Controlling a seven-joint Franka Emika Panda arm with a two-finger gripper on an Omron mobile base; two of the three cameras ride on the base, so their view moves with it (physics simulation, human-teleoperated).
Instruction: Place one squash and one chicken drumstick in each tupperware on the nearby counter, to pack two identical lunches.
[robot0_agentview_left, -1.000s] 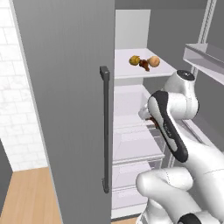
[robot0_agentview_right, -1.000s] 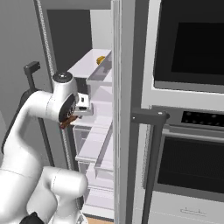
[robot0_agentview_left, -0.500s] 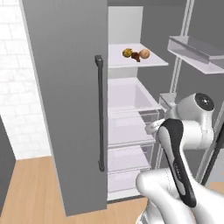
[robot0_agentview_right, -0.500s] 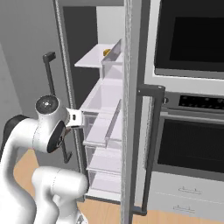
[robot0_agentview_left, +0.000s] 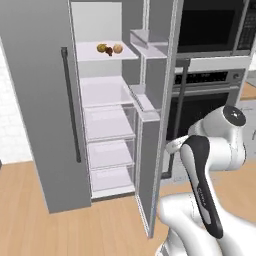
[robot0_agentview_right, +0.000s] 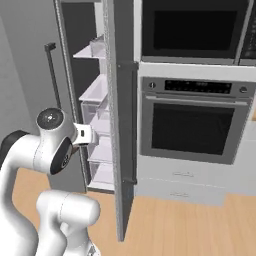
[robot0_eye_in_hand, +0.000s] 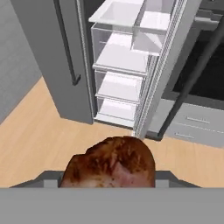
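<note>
**Landmark:** open fridge (robot0_agentview_left: 107, 130), grey, door swung wide, white shelves and clear drawers inside.

**Item 1 — chicken drumstick (robot0_eye_in_hand: 111, 162).** Dark reddish-brown, mottled, club-shaped. Sits right at the hand camera, in front of the fridge and outside it, above the wooden floor (robot0_eye_in_hand: 39, 135). It appears to be carried between the fingers.

**Item 2 — gripper (robot0_agentview_right: 86, 136).** At the end of the white arm, in front of the fridge's lower drawers. The fingers are hidden behind the drumstick; judged clamped on it, since the meat hangs at the hand with nothing else under it.

**Item 3 — food on the upper fridge shelf (robot0_agentview_left: 110, 48).** A yellowish squash (robot0_agentview_left: 102, 48), a tan squash (robot0_agentview_left: 118, 48) and a small dark piece between them, probably the second drumstick (robot0_agentview_left: 109, 50). All close together, too small to tell whether they touch.

**Item 4 — wall ovens (robot0_agentview_right: 192, 120).** Black glass doors, directly beside the fridge on its open-door side.

**Step in hand:** carrying the first drumstick away from the fridge toward the containers.

**Next move calls for:** finding the counter with the two containers, bringing the hand over one, lowering, then letting go. The grip must hold during travel; the open fridge door stands near the arm and needs a clear swing.
</note>
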